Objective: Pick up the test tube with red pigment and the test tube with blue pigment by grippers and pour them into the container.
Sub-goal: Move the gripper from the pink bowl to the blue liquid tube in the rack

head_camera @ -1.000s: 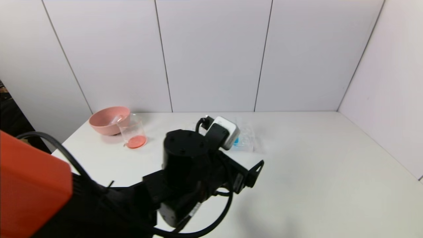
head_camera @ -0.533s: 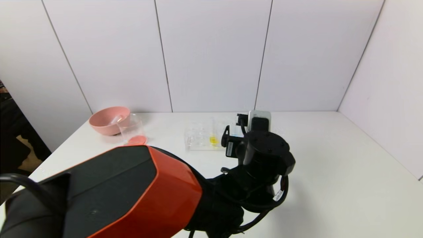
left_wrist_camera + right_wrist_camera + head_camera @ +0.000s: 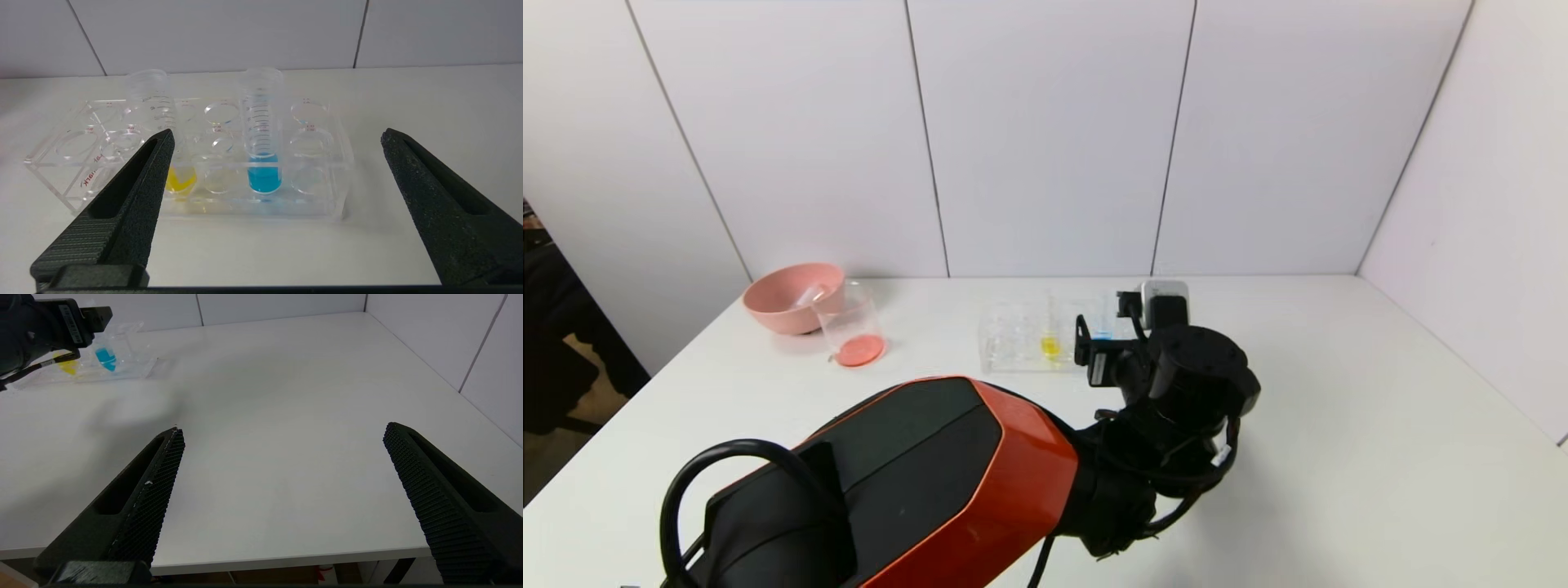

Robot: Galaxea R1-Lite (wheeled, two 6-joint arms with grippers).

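Observation:
The test tube with blue pigment (image 3: 263, 134) stands upright in a clear rack (image 3: 327, 204), straight ahead of my left gripper (image 3: 278, 132). That gripper is open and empty, a short way in front of the rack, touching nothing. In the head view the left wrist (image 3: 1192, 367) covers its fingers, with the blue tube (image 3: 1103, 331) just beyond. The container (image 3: 852, 327), a clear beaker with red-orange liquid at its bottom, stands at the back left. No test tube with red pigment is in view. My right gripper (image 3: 284, 428) hangs open and empty over the table's near edge.
A tube with yellow liquid (image 3: 153, 106) stands in the same rack (image 3: 1021, 339), beside my left finger (image 3: 135, 188). A pink bowl (image 3: 792, 298) sits behind the beaker with something clear lying in it. The left upper arm (image 3: 915, 490) crosses the table's front.
My left arm has swung from the table's middle to the right and turned to face the rack, then dropped slightly. Its jaws stayed open. The tubes and beaker have not moved.

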